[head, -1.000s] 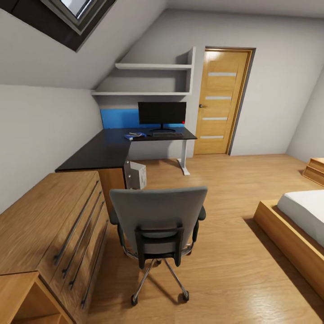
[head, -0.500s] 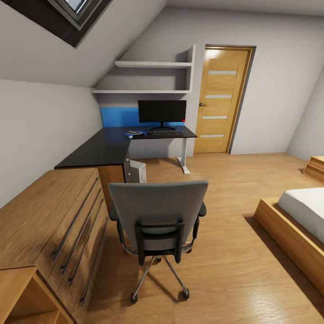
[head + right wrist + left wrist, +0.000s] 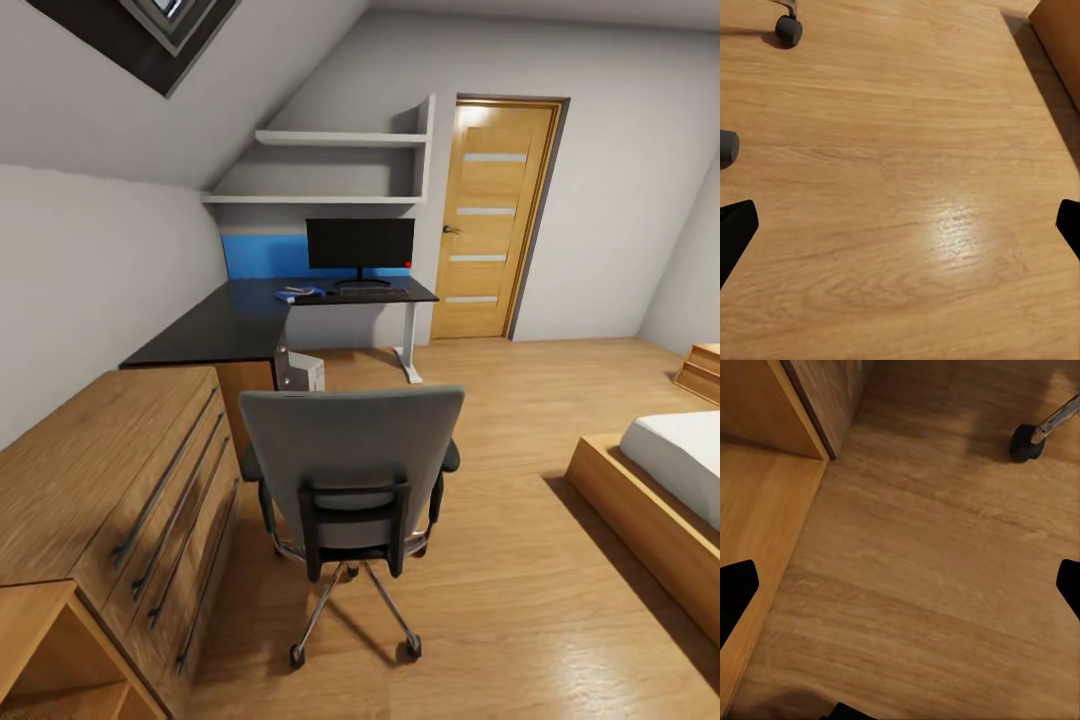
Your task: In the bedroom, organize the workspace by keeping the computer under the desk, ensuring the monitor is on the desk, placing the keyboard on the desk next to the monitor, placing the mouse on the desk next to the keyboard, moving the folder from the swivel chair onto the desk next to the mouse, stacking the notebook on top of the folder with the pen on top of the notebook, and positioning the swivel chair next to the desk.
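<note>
The swivel chair [image 3: 350, 470] stands on the floor with its grey back toward me, hiding its seat. Beyond it is the black L-shaped desk [image 3: 225, 328]. On the desk's far end stand the monitor [image 3: 360, 245] and, in front of it, the keyboard [image 3: 372, 292]. A small blue item, likely the folder [image 3: 300, 293], lies left of the keyboard with something pale on it. Mouse, notebook and pen are too small to tell. The computer [image 3: 300, 372] sits under the desk. My left gripper [image 3: 900, 585] and right gripper [image 3: 900, 229] hang open over bare floor.
A wooden chest of drawers [image 3: 110, 500] lines the left wall beside the chair. A bed [image 3: 660, 500] on a wooden frame is at the right. A door [image 3: 490, 225] is at the back. Chair castors [image 3: 1026, 441] [image 3: 789, 28] show near the grippers.
The whole head view has shifted: the camera has sunk a little lower. Nothing in the room has itself moved.
</note>
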{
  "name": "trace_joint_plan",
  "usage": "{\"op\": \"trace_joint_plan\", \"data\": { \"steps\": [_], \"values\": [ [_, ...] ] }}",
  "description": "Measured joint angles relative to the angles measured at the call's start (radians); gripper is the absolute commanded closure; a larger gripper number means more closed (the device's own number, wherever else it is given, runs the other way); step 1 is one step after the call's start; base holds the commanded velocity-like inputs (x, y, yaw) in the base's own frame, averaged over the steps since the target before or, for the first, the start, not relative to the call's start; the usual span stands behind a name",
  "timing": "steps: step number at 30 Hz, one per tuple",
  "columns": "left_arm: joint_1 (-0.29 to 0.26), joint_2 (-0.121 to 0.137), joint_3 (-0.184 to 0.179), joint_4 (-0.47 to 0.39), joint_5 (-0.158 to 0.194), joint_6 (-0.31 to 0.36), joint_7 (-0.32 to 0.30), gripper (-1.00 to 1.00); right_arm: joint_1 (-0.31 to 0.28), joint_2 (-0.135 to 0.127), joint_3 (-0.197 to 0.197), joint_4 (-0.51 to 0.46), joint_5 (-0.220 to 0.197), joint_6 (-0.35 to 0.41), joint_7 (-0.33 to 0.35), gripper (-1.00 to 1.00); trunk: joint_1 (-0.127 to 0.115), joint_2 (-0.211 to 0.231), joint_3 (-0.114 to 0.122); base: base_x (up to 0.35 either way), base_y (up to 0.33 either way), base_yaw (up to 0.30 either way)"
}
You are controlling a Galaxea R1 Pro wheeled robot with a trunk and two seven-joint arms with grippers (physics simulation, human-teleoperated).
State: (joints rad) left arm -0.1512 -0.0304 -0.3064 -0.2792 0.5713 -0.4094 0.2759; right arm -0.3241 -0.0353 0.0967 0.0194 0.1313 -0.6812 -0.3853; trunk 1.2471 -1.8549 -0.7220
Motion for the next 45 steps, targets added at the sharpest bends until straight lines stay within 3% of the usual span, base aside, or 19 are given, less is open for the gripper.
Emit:
{"op": "trace_joint_plan", "data": {
  "steps": [45],
  "values": [
    [0.000, -0.002, -0.001, 0.000, 0.000, 0.007, -0.007, -1.00, 0.000, 0.001, 0.003, -0.002, -0.002, -0.004, 0.000, -1.00, 0.173, -0.315, -0.141, 0.000, 0.000, 0.000]
  ]
}}
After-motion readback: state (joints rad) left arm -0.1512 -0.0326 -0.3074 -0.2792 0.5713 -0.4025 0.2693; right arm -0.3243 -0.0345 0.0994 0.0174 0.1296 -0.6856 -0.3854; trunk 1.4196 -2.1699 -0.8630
